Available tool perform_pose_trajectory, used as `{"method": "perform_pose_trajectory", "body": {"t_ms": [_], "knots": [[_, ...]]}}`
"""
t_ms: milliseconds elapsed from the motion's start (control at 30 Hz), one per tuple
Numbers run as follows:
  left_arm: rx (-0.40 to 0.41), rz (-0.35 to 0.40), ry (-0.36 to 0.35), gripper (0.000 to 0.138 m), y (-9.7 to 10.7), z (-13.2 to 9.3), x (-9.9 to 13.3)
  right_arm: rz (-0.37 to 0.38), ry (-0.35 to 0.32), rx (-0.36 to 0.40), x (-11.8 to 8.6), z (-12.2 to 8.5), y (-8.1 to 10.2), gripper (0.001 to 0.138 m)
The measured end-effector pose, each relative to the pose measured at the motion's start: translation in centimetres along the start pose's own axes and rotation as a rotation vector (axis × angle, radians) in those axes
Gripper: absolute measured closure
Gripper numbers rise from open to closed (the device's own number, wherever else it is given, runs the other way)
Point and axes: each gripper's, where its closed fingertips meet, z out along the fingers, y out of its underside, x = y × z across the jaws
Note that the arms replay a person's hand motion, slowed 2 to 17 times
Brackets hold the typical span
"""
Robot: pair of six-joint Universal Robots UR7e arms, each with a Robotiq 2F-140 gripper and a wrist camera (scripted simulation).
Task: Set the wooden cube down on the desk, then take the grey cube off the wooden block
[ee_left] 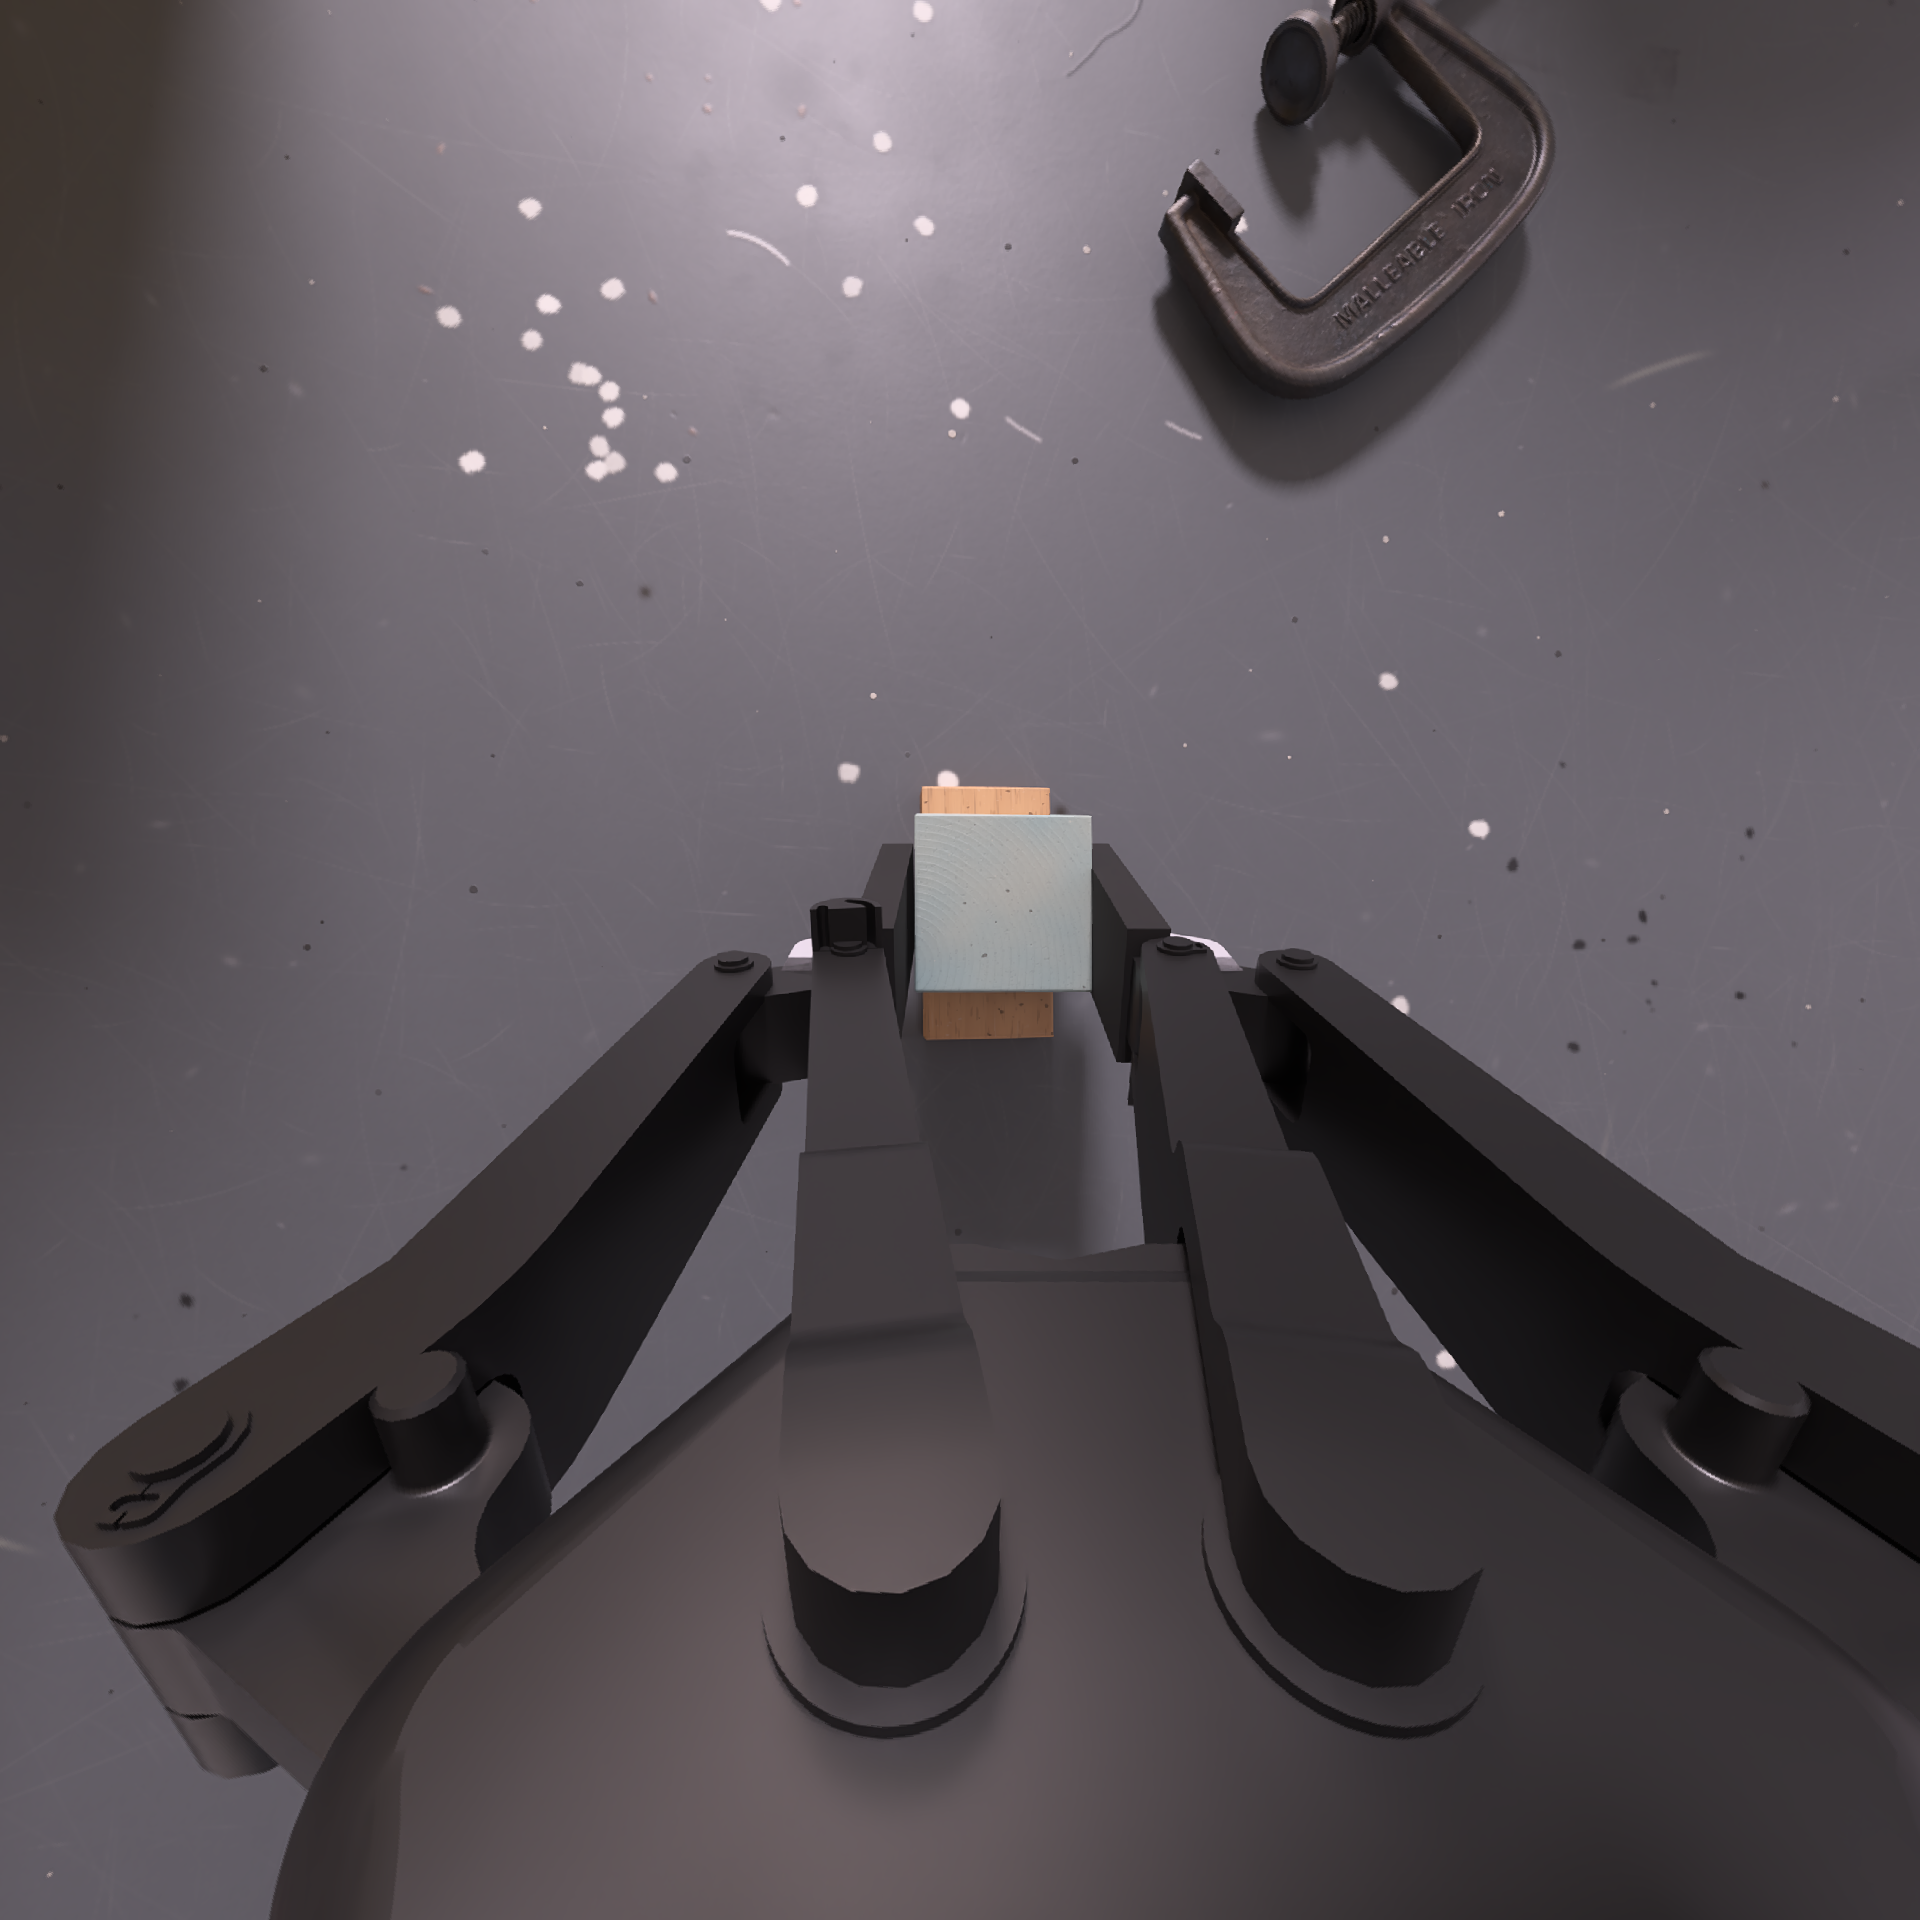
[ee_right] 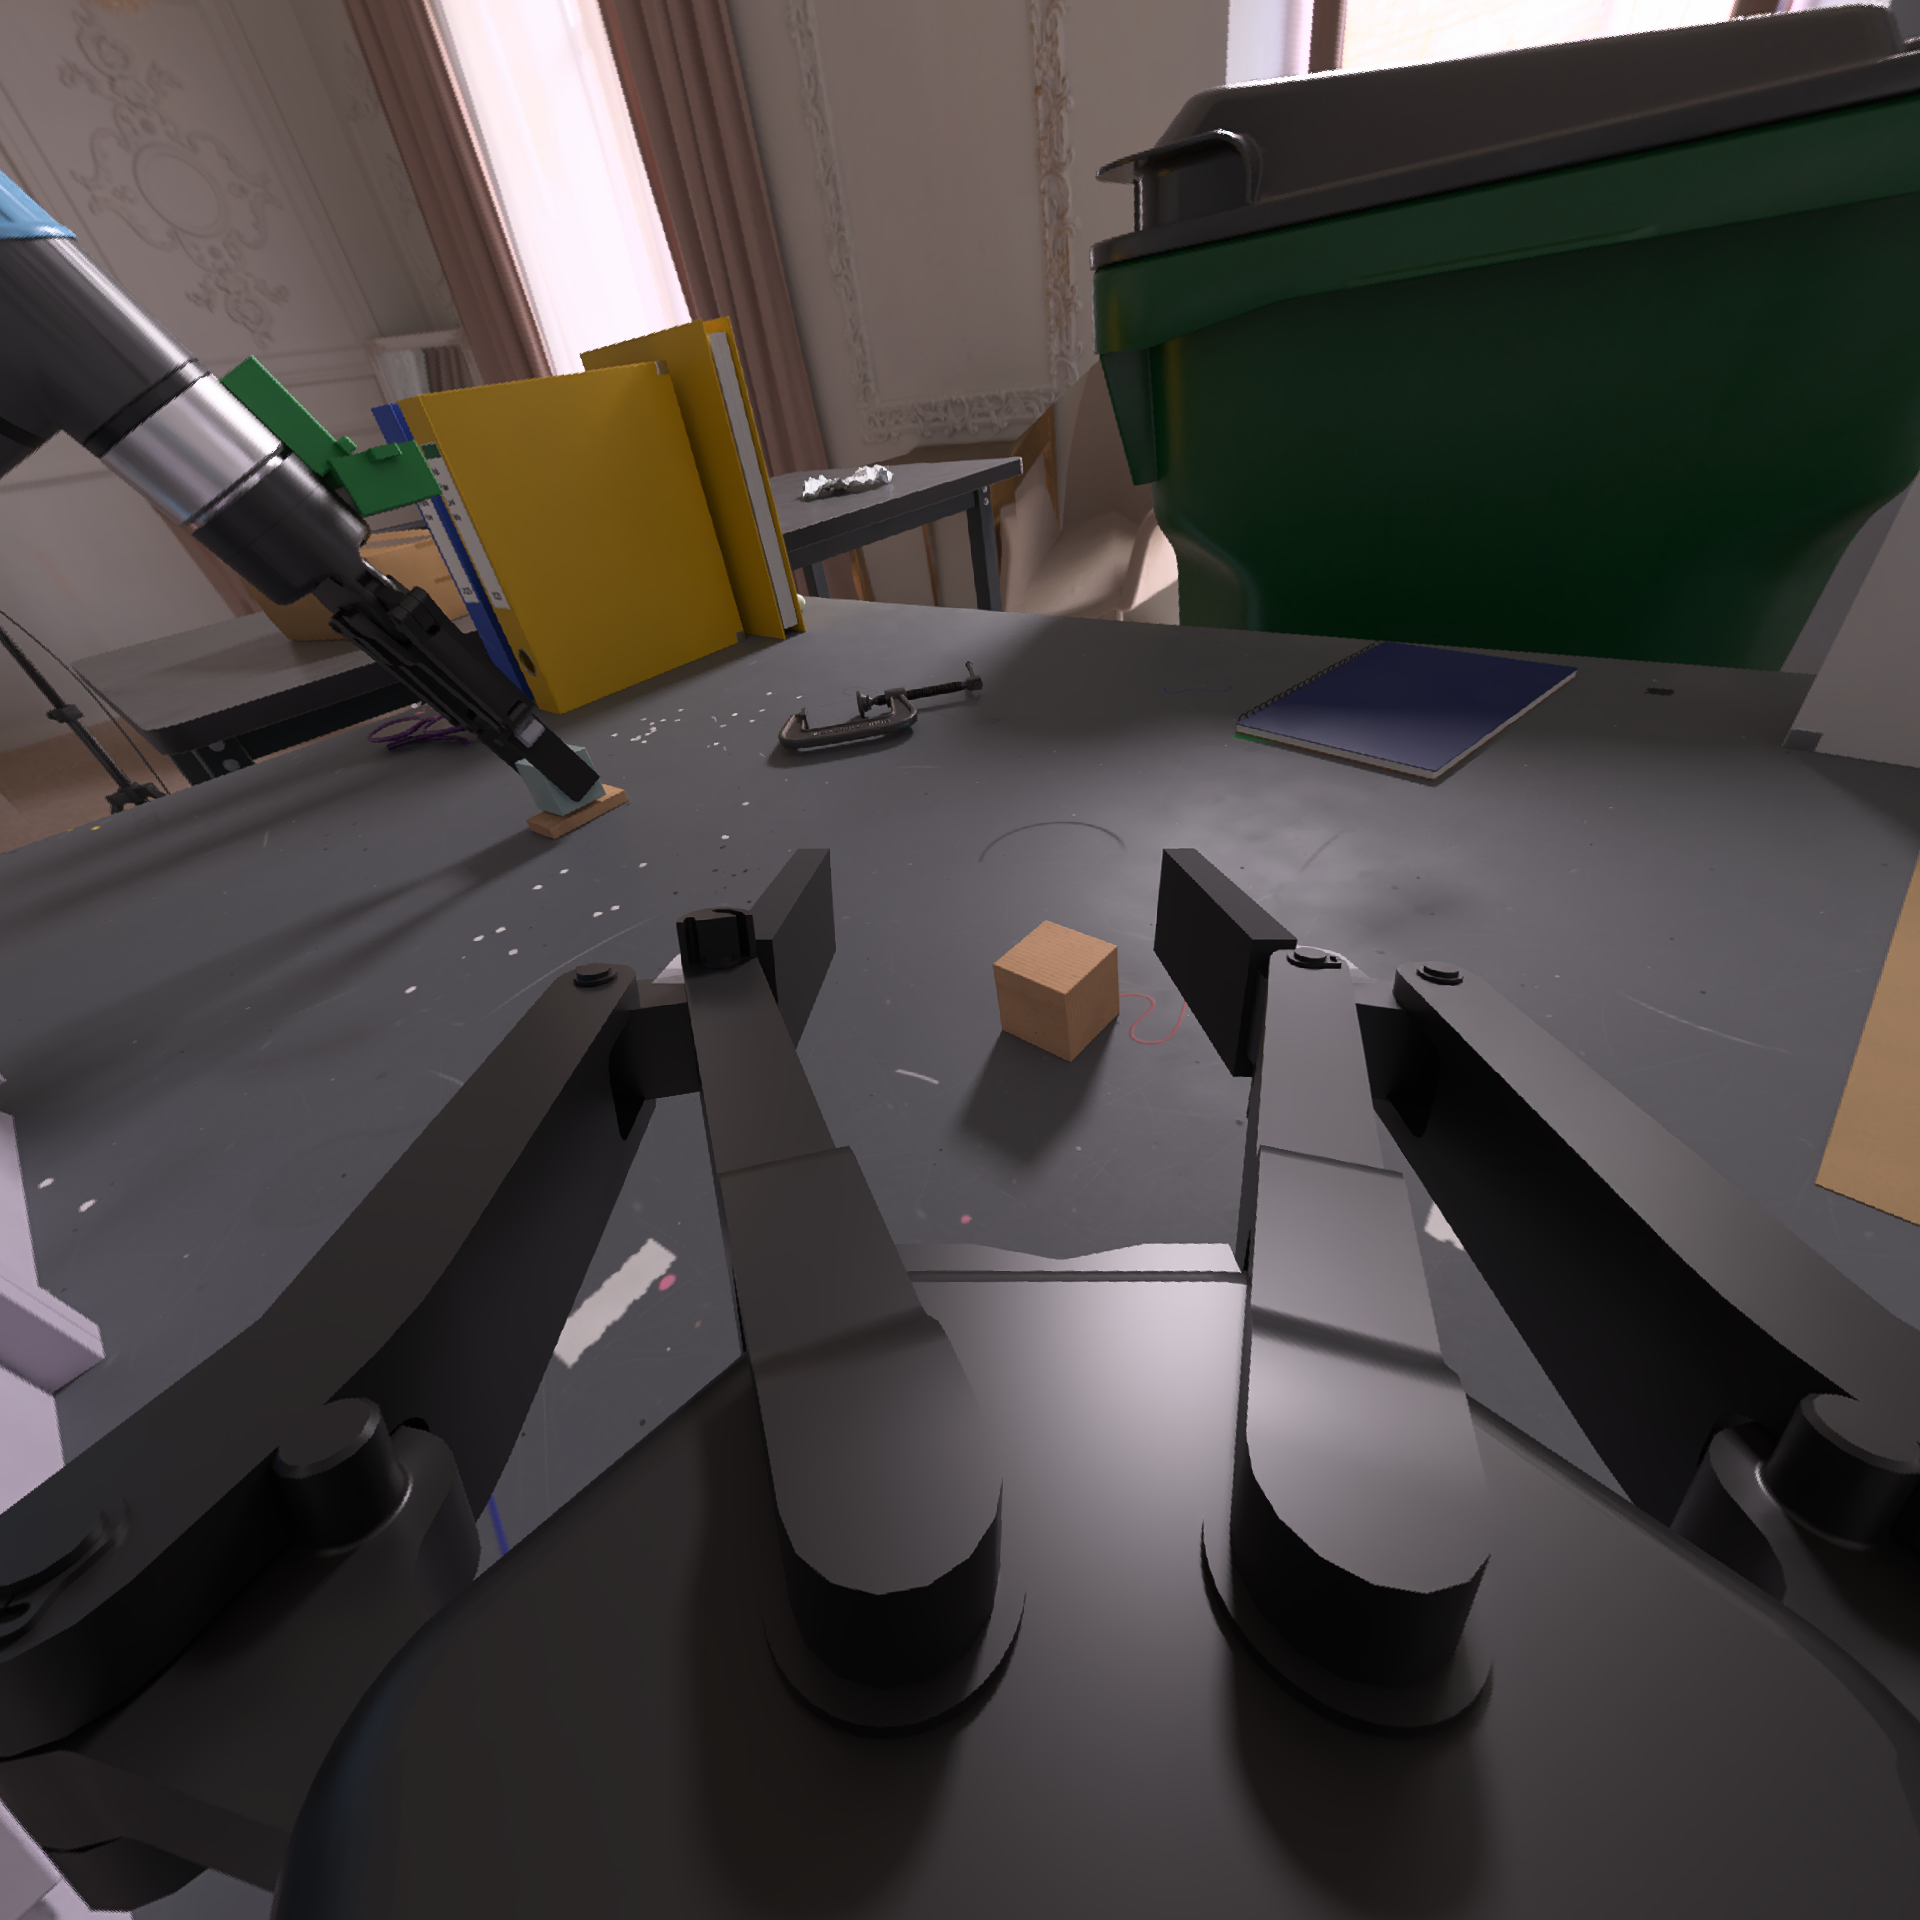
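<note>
With the wooden cube [ee_right: 1058, 987] already resting on the dark worktop [ee_right: 1351, 935] between the wide-spread fingers of the right tool [ee_right: 997, 935], which grips nothing, the first half of the task looks finished. What remains is the lift of the grey cube [ee_left: 1002, 902] off the wooden block [ee_left: 987, 1013], and that seems only just begun: the left tool [ee_left: 1004, 914] has its pads pressed against the cube's two sides, holding it, yet in the right wrist view the cube still appears to sit on the block, so I judge it gripped but not yet raised. This cube is pale grey-blue with a faintly ringed top face and crisp edges; the block under it is a flat, light tan slab that pokes out past the cube at front and back. A dark C-clamp [ee_left: 1382, 208] lies well apart from both
</note>
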Motion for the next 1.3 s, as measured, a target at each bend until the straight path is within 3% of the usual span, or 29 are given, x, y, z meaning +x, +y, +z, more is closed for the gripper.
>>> {"method": "perform_pose_trajectory", "body": {"t_ms": [600, 1033, 1300], "knots": [[0.044, 0.046, -0.029, 0.097, -0.1, -3.4, -1.6, 0.005, 0.020, 0.016, 0.6, -1.0, -0.1, 0.057], [0.123, 0.076, -0.062, 0.097, -0.8, -8.0, -2.4, 0.009, 0.032, 0.027, 1.2, -1.6, -0.3, 0.057], [0.191, 0.110, -0.064, 0.097, -1.7, -11.5, -1.7, 0.006, 0.041, 0.030, 1.5, -1.9, -0.3, 0.057]]}}
